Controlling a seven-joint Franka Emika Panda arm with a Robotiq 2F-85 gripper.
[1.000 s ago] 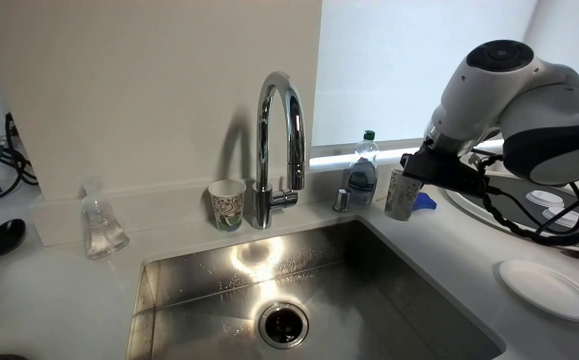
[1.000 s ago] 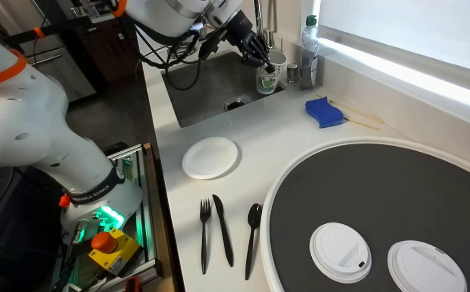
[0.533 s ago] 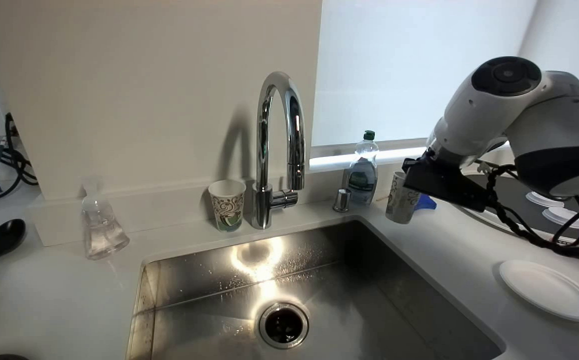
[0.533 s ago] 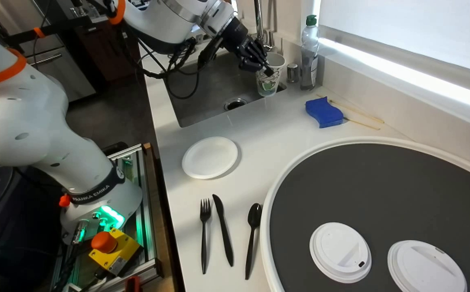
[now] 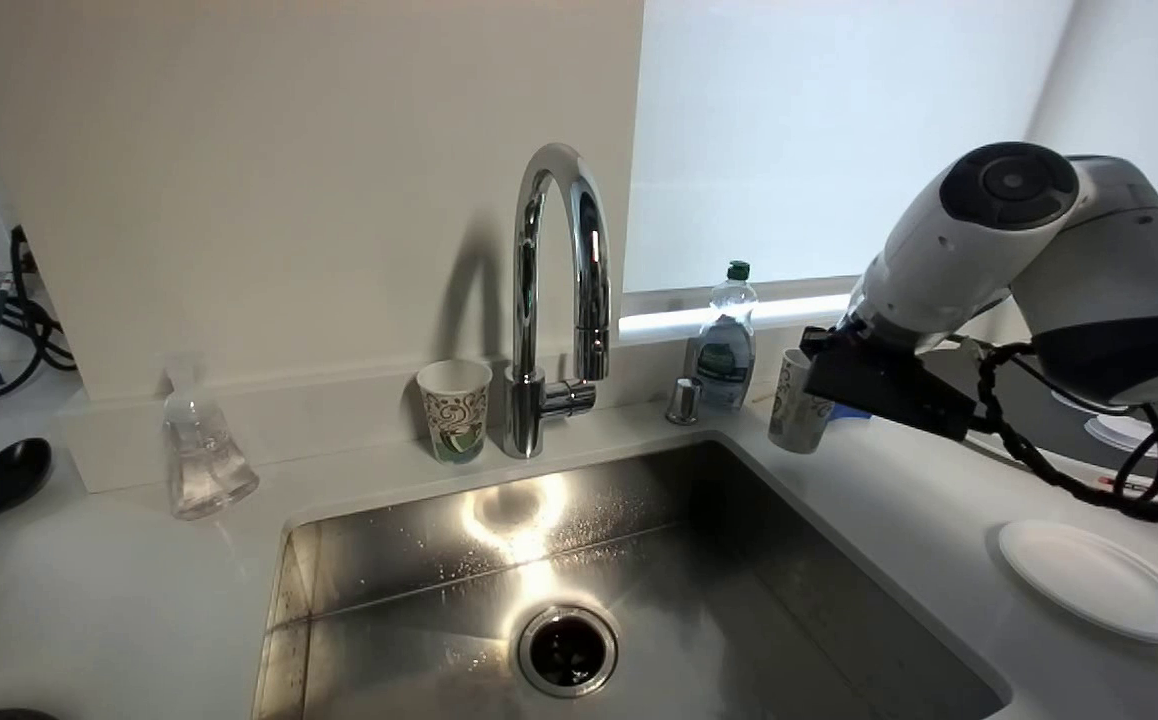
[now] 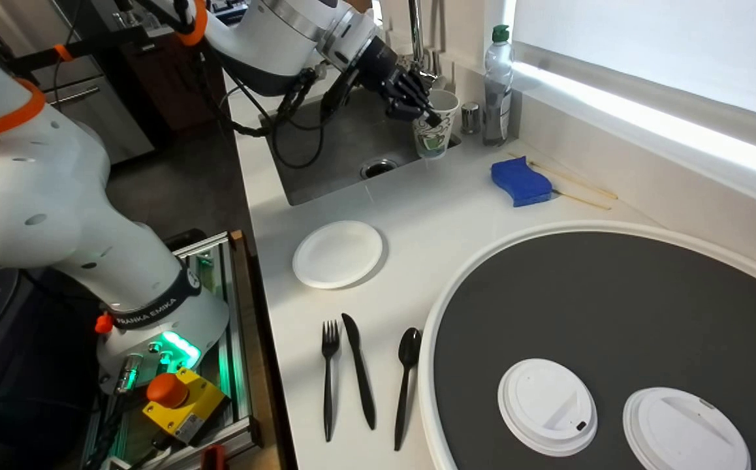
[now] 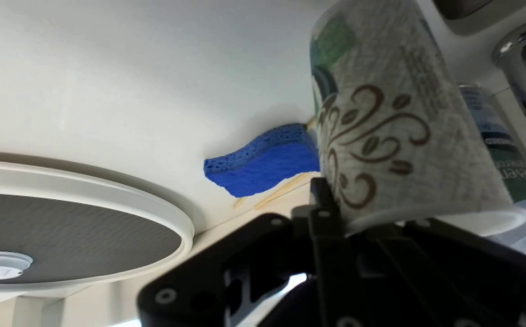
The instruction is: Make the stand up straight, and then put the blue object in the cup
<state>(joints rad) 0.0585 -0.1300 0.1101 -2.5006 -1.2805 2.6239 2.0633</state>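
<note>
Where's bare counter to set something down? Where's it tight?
Free: counter between the plate, sink, blue sponge and round tray; also the tray's top between the white lids and the wall.
Crowded: the sink corner, with held cup, chrome cylinder and soap bottle; and the strip between tray and counter edge, with fork, knife and spoon.

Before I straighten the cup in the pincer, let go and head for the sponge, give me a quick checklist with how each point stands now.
1. Pincer has the cup at its rim: ok.
2. Cup upright: not ok, it leans in both exterior views.
3. Cup's base flat on the counter: cannot tell, the contact doesn't show.
4. Bottle upright and apart from the cup: ok.
5. Sponge on the counter, apart from the cup: ok.
6. Nothing inside the cup: cannot tell, its bottom is hidden.
</note>
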